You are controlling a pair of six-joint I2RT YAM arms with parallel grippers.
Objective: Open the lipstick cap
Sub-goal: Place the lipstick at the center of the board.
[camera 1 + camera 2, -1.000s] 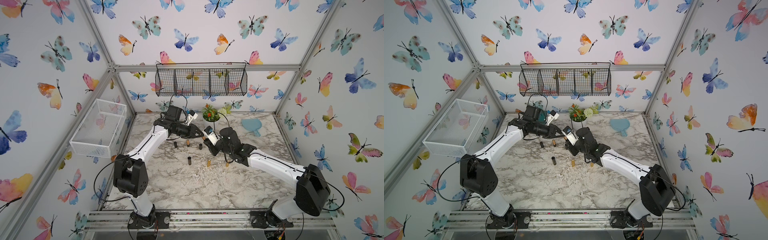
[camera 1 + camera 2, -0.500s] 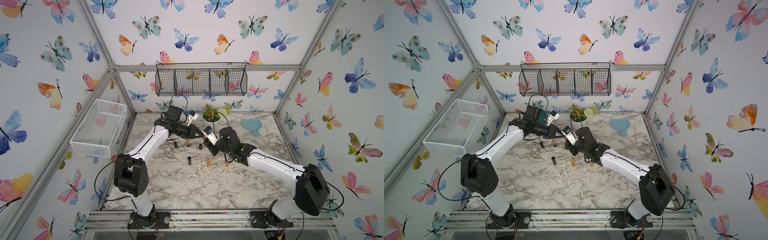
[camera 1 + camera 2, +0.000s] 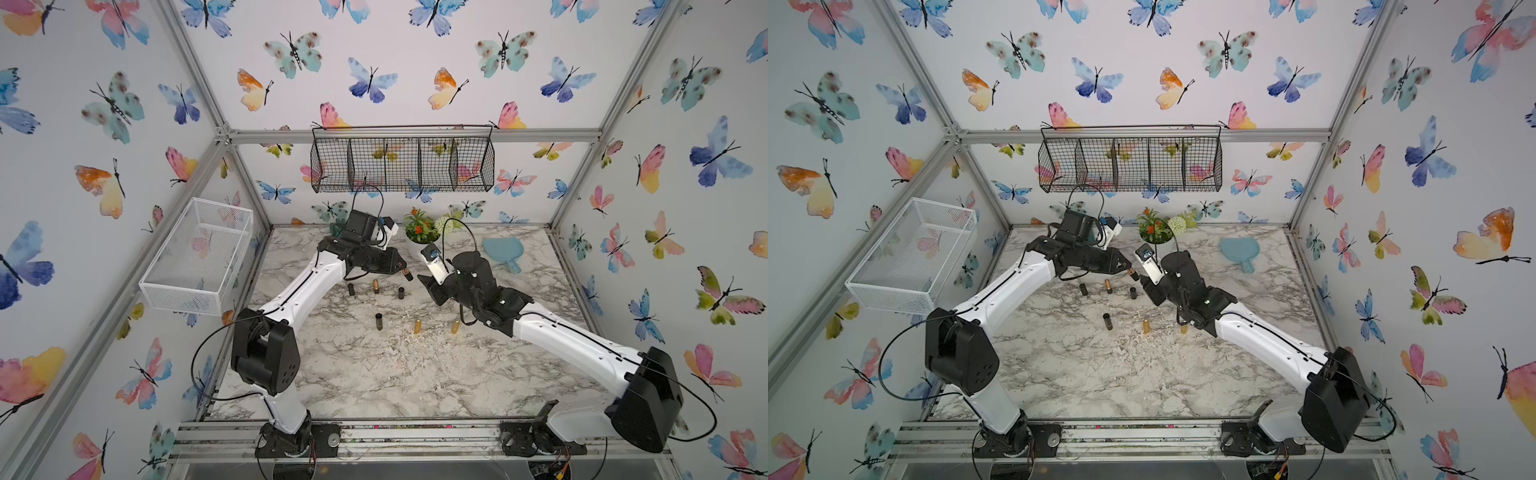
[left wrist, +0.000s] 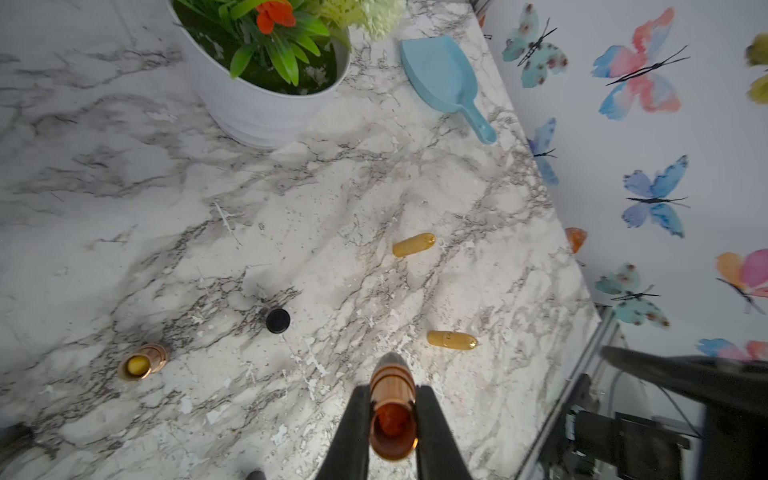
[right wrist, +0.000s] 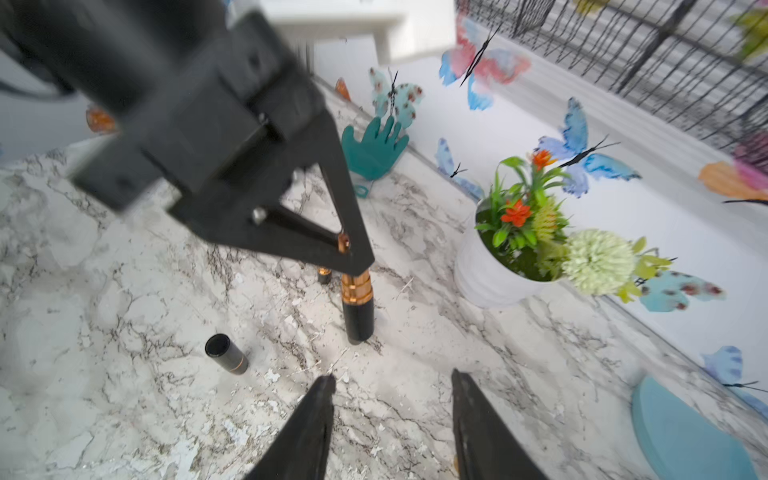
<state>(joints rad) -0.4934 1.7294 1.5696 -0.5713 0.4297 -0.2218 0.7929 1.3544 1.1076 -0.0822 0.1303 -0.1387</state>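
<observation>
My left gripper (image 4: 392,390) is shut on the lipstick (image 4: 392,409) by its copper-coloured end. The lipstick's black end (image 5: 357,318) sticks out past the fingertips and points down at the marble table (image 3: 374,374). In both top views the lipstick (image 3: 406,274) (image 3: 1133,273) hangs above the table's far middle. My right gripper (image 5: 392,376) is open with nothing between its fingers, a short way off from the black end. It faces the left gripper (image 3: 400,266) in a top view, where the right gripper (image 3: 430,286) sits just to its right.
Black tubes (image 3: 379,321) (image 3: 401,293) (image 3: 351,289) and gold pieces (image 3: 417,326) (image 3: 455,327) (image 3: 376,286) stand or lie on the table under the grippers. A white flower pot (image 3: 419,239) and blue scoop (image 3: 503,251) sit behind. A white mesh basket (image 3: 199,253) hangs left.
My right gripper has gone from shut to open and stands slightly back from the lipstick. The left gripper stays shut on the lipstick in the same place.
</observation>
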